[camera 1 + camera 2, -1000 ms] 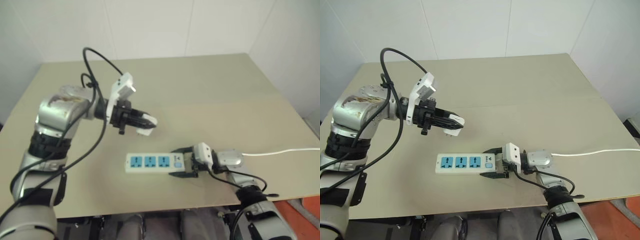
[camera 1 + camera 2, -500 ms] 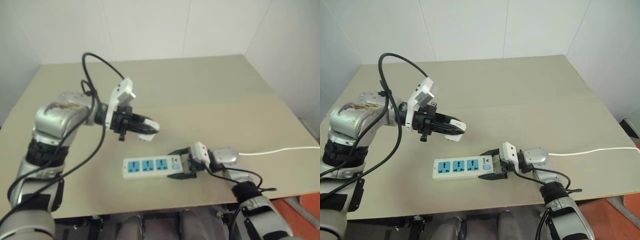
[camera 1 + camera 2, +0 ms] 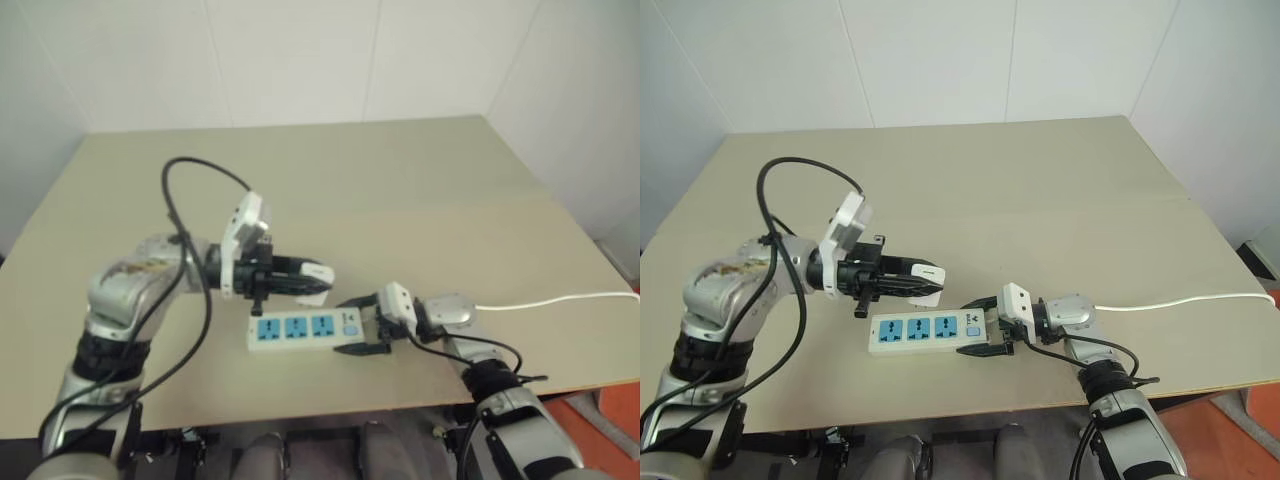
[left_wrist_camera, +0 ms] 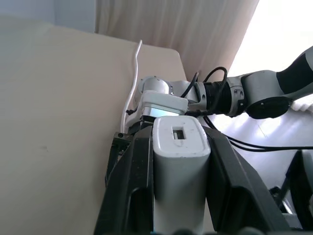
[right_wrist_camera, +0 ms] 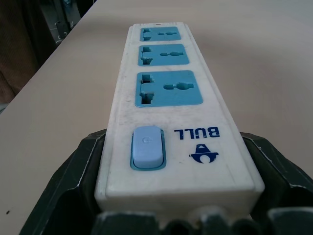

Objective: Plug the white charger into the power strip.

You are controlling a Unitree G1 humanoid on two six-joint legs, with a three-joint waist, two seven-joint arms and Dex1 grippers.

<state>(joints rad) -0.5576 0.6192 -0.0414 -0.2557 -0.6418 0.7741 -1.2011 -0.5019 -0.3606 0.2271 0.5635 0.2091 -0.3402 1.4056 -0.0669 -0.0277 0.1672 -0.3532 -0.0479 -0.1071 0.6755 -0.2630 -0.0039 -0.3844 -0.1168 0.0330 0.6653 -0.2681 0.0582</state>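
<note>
Two end effectors mid-table (image 3: 1060,190), clear of edges.

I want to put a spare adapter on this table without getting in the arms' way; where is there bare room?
The far half of the table, toward the wall, is bare, as is its right side beyond the thin white cord. The near middle is crowded: the power strip in the right gripper, and the left gripper holding the white charger just above it.

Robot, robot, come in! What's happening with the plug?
Left gripper shut on charger, above strip. Right gripper clamps strip's switch end. Charger not plugged in. All three sockets free.
</note>
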